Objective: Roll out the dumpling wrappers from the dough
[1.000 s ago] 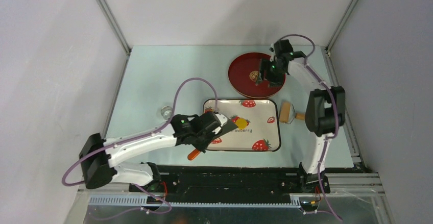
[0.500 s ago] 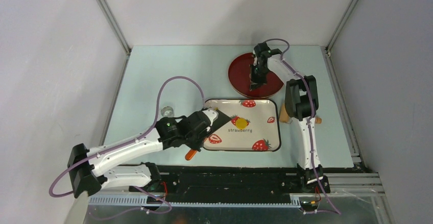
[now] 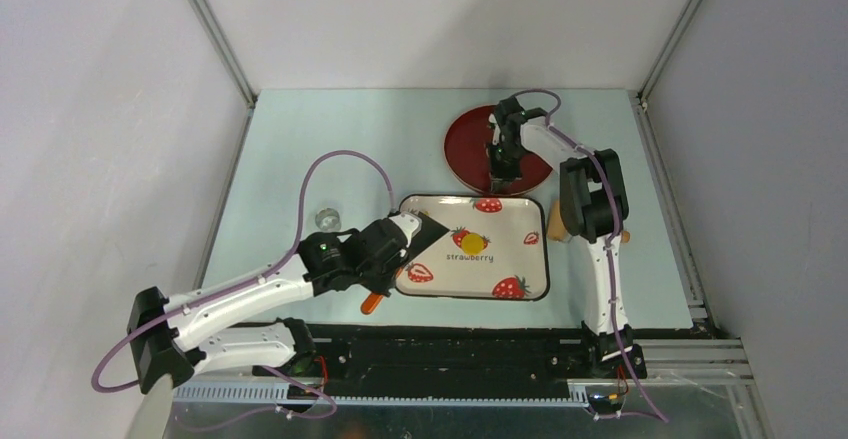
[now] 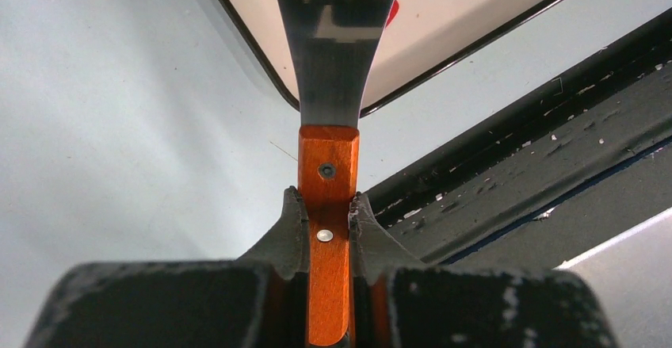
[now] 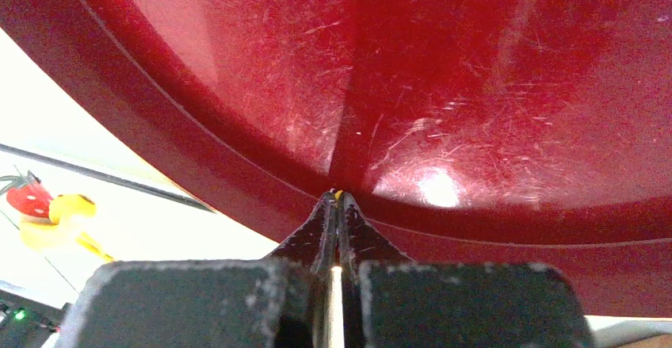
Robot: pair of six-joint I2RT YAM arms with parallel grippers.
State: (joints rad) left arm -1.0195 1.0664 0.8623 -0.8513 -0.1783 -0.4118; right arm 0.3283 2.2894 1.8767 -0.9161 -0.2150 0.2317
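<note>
A small flat round dumpling wrapper [image 3: 472, 243] of yellow dough [image 5: 55, 215] lies mid-tray beside a printed strawberry. My left gripper [image 3: 385, 259] [image 4: 327, 197] is shut on the orange handle of a scraper [image 4: 327, 170]. The scraper's metal blade [image 3: 430, 231] reaches over the strawberry tray's [image 3: 520, 257] left end, short of the wrapper. My right gripper [image 3: 497, 175] [image 5: 338, 196] is shut, its tips down on the near inner rim of the red plate [image 3: 465, 149] [image 5: 475, 86]. A tiny yellow speck shows between those tips.
A wooden tool [image 3: 560, 221] lies right of the tray, partly behind the right arm. A small clear object [image 3: 325, 217] sits on the table left of the tray. The black base rail [image 4: 507, 166] runs along the near edge.
My right gripper came down over the plate to its near rim and closed. The left arm drew the scraper back from beside the wrapper toward the tray's left end.
</note>
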